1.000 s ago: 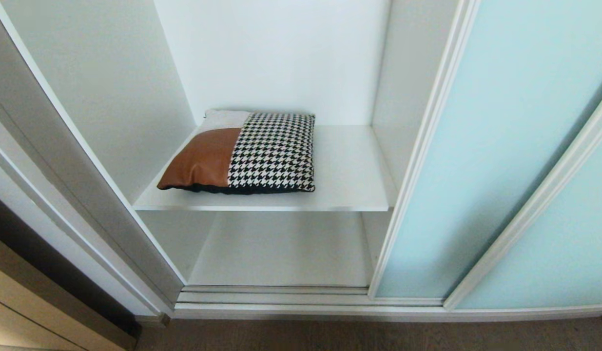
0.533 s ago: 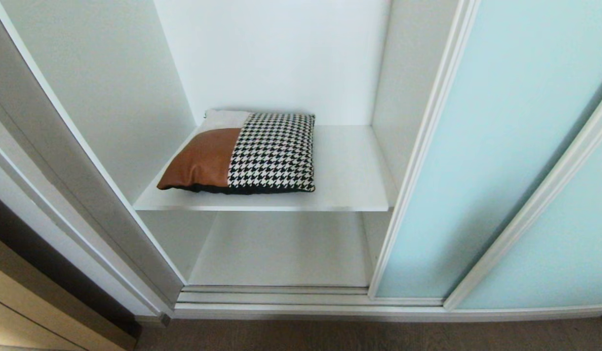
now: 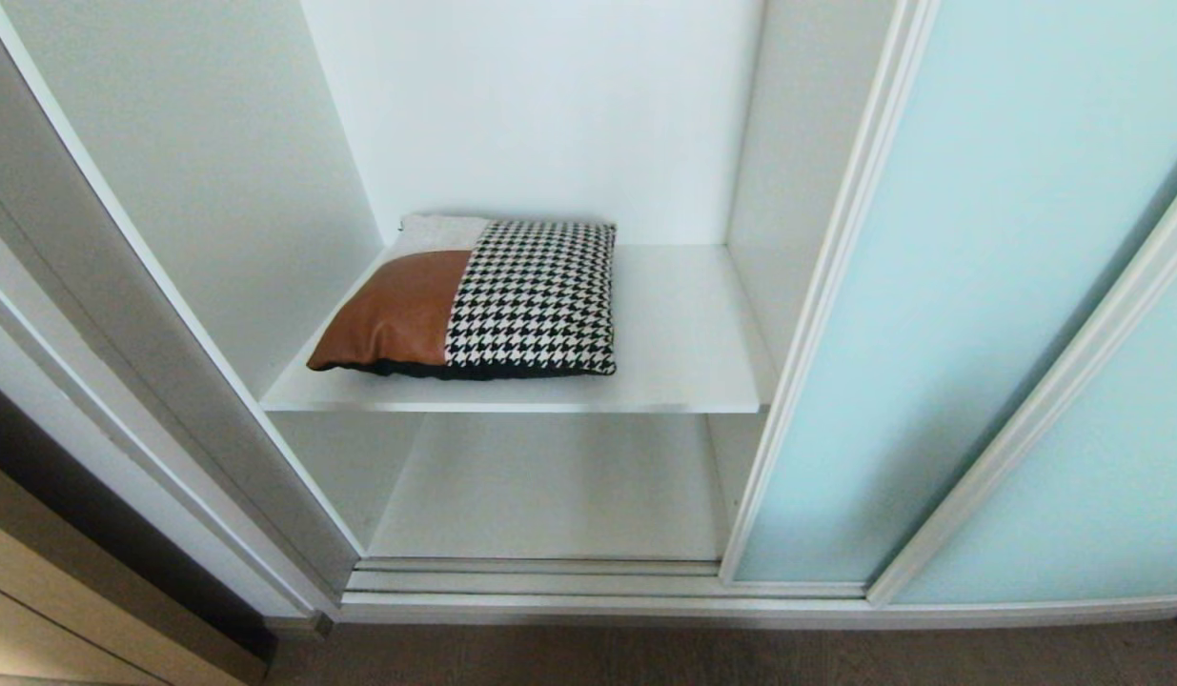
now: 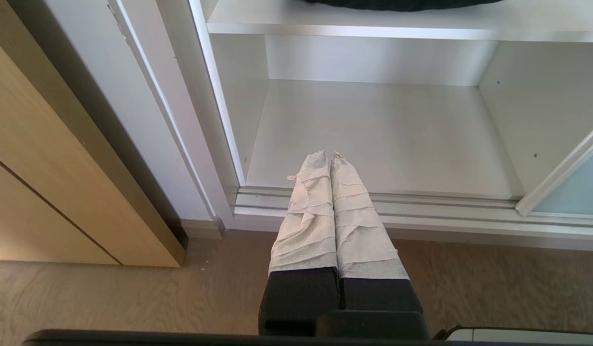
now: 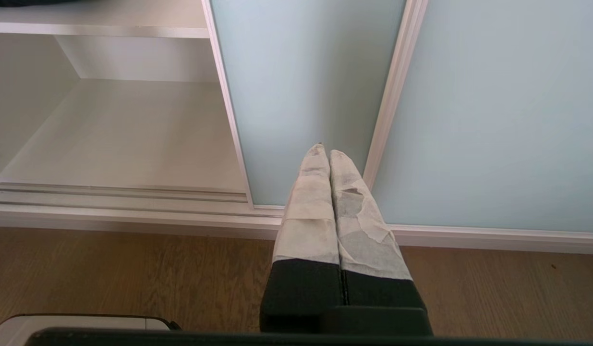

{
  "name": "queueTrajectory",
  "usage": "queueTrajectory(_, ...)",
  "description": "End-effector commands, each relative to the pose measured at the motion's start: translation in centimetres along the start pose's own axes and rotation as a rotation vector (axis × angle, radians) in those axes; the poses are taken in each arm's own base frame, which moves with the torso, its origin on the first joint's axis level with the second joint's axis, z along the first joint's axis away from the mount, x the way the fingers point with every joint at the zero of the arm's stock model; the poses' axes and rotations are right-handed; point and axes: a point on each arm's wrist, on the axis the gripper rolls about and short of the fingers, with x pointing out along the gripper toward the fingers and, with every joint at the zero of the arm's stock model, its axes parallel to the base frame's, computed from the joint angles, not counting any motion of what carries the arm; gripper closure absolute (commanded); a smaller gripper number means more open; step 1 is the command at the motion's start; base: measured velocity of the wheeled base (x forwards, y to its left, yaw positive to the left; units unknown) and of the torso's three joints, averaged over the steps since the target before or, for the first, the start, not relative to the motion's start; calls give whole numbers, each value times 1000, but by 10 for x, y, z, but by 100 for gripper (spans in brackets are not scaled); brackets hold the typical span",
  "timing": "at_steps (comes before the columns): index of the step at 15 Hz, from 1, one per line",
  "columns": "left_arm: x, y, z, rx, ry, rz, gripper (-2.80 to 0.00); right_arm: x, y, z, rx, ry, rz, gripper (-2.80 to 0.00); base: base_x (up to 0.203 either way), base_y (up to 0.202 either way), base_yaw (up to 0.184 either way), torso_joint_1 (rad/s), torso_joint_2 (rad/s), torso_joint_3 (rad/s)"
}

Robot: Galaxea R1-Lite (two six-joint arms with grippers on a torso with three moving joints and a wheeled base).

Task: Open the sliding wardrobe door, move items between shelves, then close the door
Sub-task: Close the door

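- Cushion (image 3: 474, 297) lies flat on the upper shelf (image 3: 683, 353), left side.
- Sliding wardrobe door (image 3: 941, 286) stands open, slid right.
- Left gripper (image 4: 330, 156) and right gripper (image 5: 324, 150): jaws pressed together, empty, low near the floor (image 5: 109, 274).

Tan, houndstooth, pale grey cushion (image 3: 474, 297) — aqua door (image 3: 941, 314), white shelf (image 3: 683, 333)

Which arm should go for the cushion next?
Left, probably. The left gripper faces the open bay below the cushion, while the right gripper faces the sliding door.
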Motion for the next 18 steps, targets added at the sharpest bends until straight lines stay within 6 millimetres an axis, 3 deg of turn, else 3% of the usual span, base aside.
queueTrajectory(1,0,0,0,0,3,0,0,0,0,0,0,1,0,0,0,0,0,0,0,0)
queueTrajectory(18,0,0,0,0,3,0,0,0,0,0,0,0,0,0,0,0,0,0,0,0)
